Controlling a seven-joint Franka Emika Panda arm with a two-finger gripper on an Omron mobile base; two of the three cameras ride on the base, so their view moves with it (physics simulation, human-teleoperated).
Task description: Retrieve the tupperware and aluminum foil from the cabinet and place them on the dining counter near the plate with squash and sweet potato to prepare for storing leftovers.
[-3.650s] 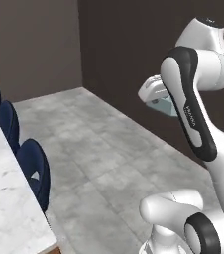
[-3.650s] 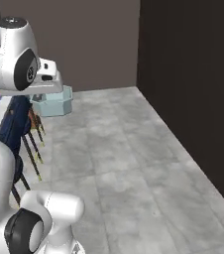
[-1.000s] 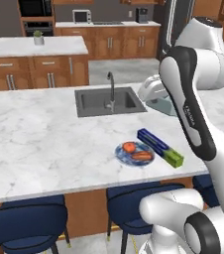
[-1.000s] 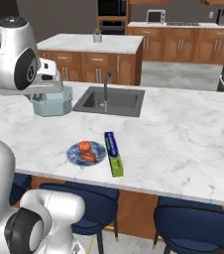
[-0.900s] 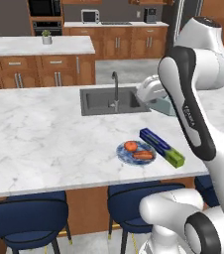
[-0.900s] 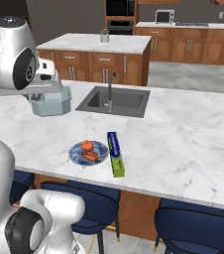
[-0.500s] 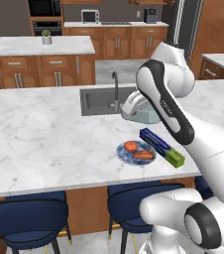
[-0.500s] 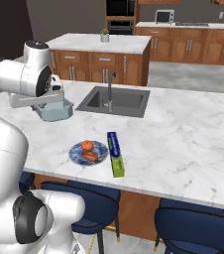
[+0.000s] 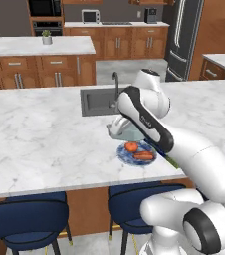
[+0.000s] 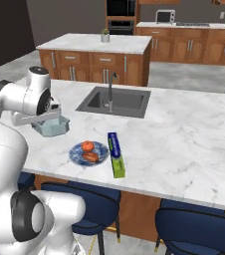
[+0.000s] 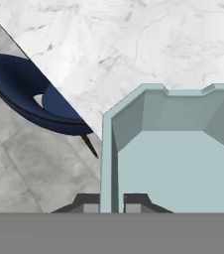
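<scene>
tupperware (image 11: 183, 158) is clamped in the gripper (image 11: 111, 202), one finger on each side of the tub's thin wall, so it's pinched by the rim. from the hand view you're looking straight down into the pale blue-grey tub, with white marble beyond it and a blue stool (image 11: 29, 94) off past the counter edge over grey floor tiles.

in the right base view the tub (image 10: 51, 125) is held up well above the dining counter (image 10: 184, 144), not touching the marble. it's off to the side of the plate (image 10: 88, 153) with the orange veg on it, toward the robot's left. the aluminum foil (image 10: 116, 154) box lies flat on the other side of that plate, close against its rim. sink (image 10: 115, 101) and black faucet (image 10: 110, 85) are further back on the same top.
</scene>
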